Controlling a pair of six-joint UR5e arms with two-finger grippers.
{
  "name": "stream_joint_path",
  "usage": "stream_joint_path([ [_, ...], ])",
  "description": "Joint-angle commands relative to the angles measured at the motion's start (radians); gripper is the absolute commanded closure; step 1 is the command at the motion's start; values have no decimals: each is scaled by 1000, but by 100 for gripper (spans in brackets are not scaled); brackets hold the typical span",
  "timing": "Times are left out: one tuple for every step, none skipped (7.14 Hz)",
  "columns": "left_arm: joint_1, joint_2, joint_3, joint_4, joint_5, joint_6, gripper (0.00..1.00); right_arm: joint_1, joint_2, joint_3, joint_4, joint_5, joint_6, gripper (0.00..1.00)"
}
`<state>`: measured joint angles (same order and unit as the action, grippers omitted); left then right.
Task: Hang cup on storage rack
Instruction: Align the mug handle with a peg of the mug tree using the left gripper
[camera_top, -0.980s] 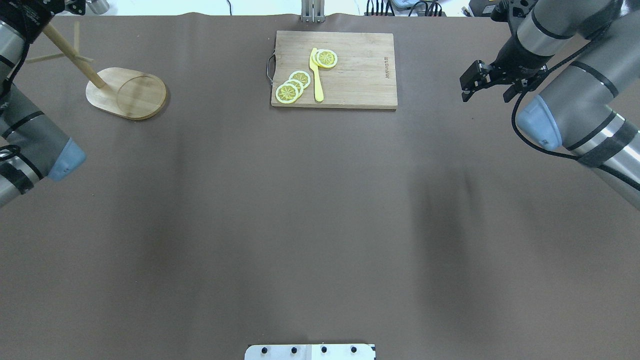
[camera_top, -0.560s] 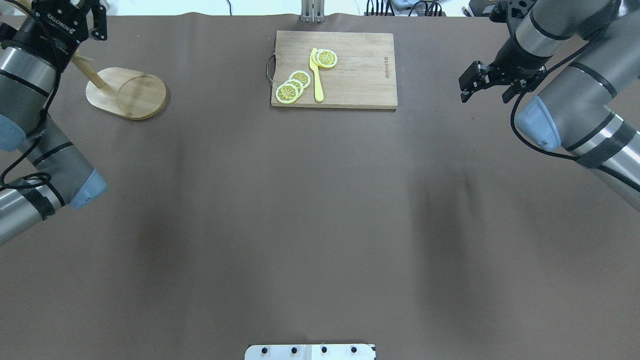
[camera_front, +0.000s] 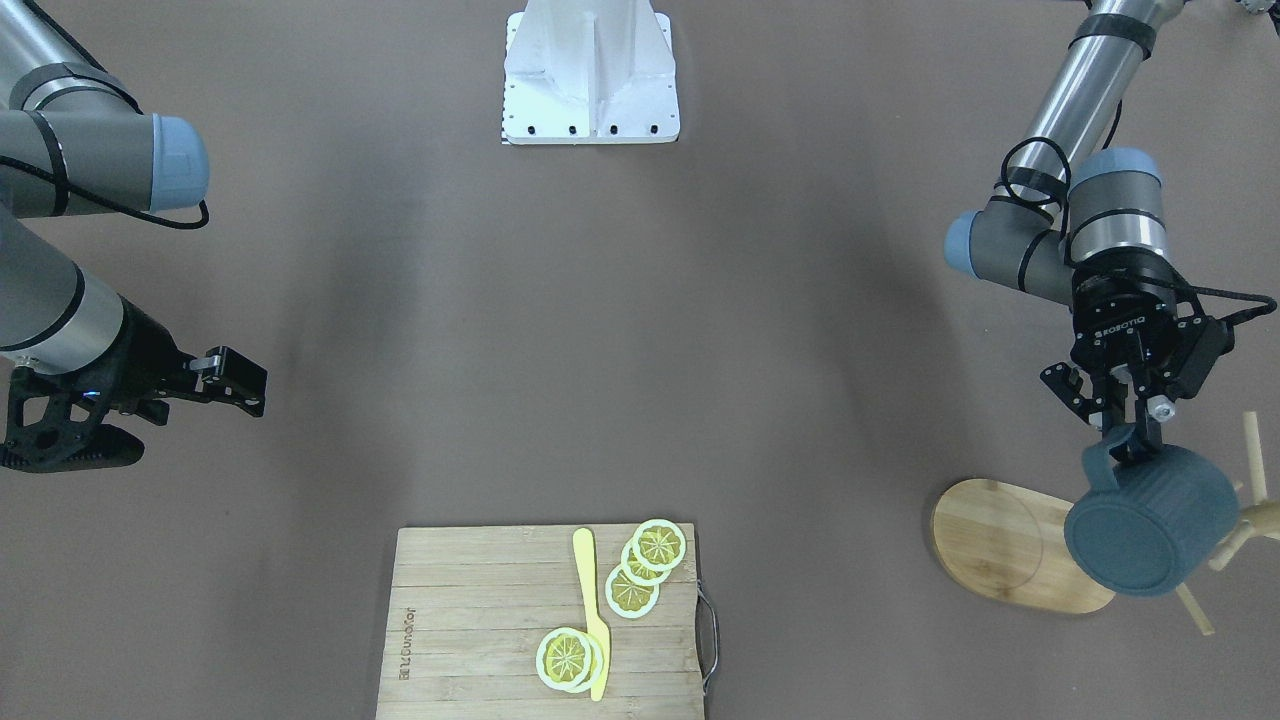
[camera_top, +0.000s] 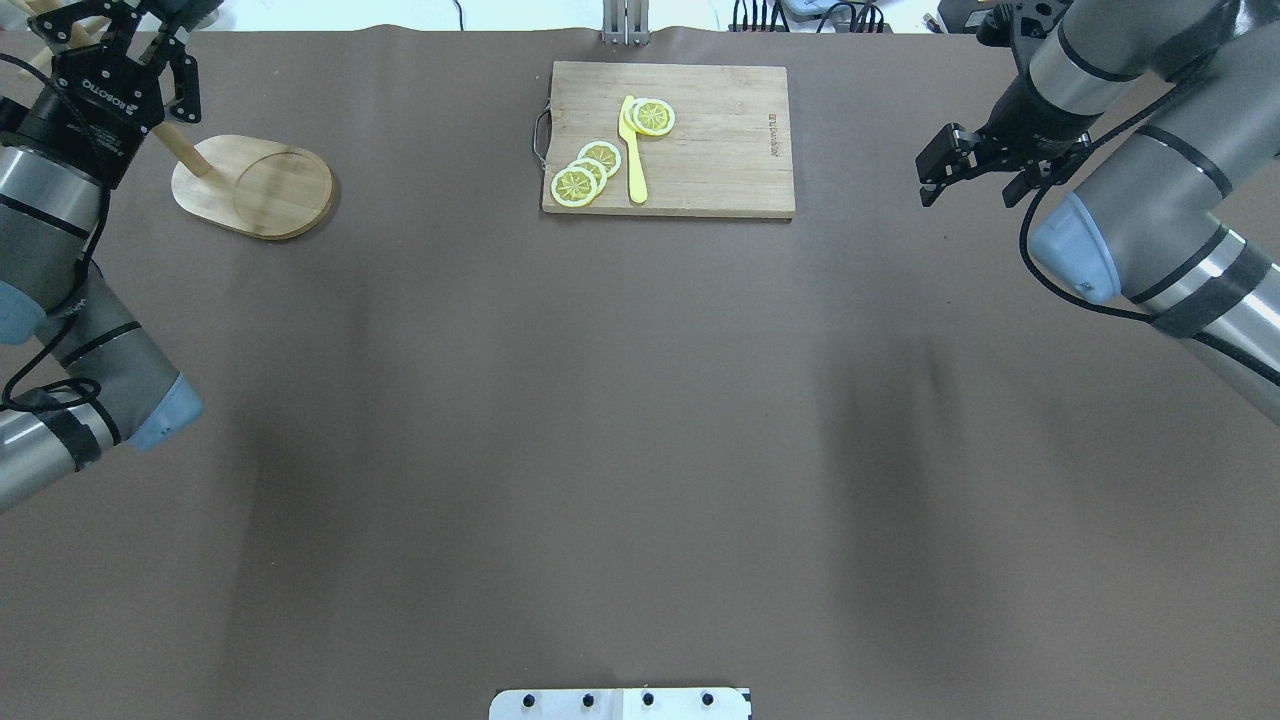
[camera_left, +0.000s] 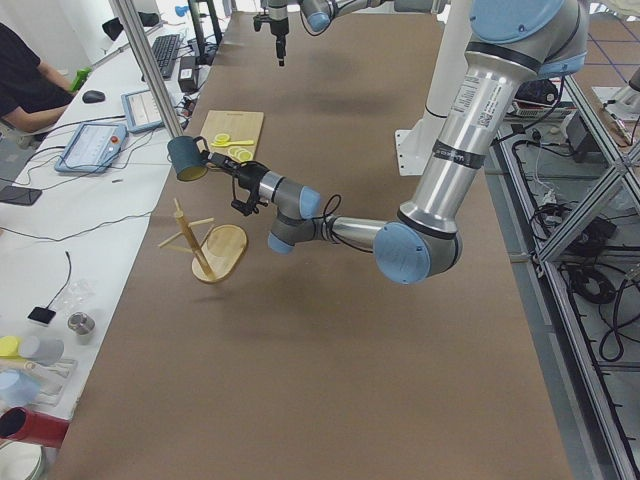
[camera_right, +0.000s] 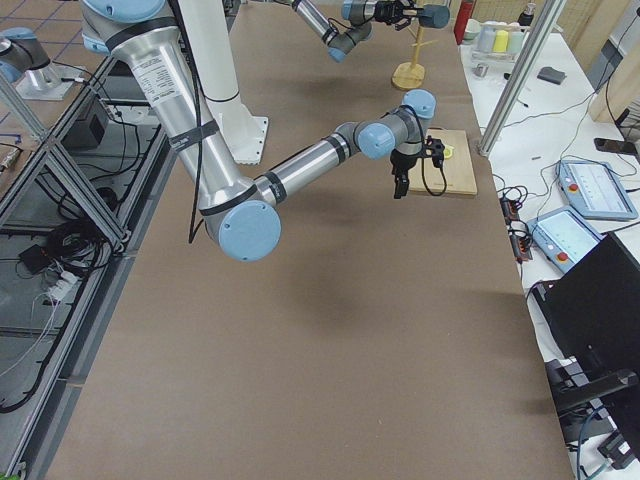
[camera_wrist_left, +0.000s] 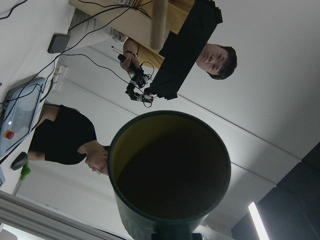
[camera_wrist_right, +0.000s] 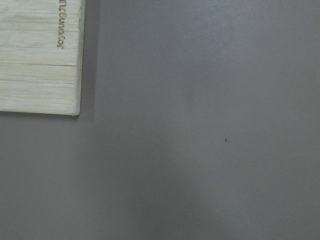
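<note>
Cup (camera_front: 1150, 520) held in the air by the left gripper (camera_front: 1135, 438), which is clamped on its loop handle. The cup's flat bottom faces the front camera.

In the overhead view, the storage rack (camera_top: 250, 185) stands at the table's 10 o'clock. A second ago that view showed the rack's post and pegs uncovered, with the left wrist out at the edge. Now the wrist has swung in above the post and partly hides it.

The left side view shows the cup higher than the pegs and touching none. The carry looks nearly done; lowering the handle onto a peg remains.

The right gripper (camera_top: 930, 180) hovers at 3 o'clock from the cutting board (camera_top: 720, 170), jaws apparently parted, empty, barely moved.
</note>
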<state>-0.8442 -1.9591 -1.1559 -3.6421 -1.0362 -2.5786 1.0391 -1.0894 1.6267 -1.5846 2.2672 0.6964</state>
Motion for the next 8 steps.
stream_joint_path([
  [2,-3,27,-3,1,0,100,-1,-1,2,0,0,0,0],
  [1,-3,36,-3,1,2,100,-1,-1,-1,0,0,-2,0],
  [-1,-3,50,-3,13,3,100,-2,-1,-1,0,-2,-2,0],
  [1,-3,65,-1,30,5,100,-4,-1,-2,0,-2,-2,0],
  [-1,-3,71,0,34,8,100,-8,0,-2,0,-3,-2,0],
  [-1,-3,79,2,62,9,100,-8,0,-1,0,-3,-2,0],
  [-1,-3,88,2,65,9,100,-10,0,-1,0,-3,-2,0],
  [1,-6,88,3,68,11,100,-11,0,-1,0,-3,-2,0],
])
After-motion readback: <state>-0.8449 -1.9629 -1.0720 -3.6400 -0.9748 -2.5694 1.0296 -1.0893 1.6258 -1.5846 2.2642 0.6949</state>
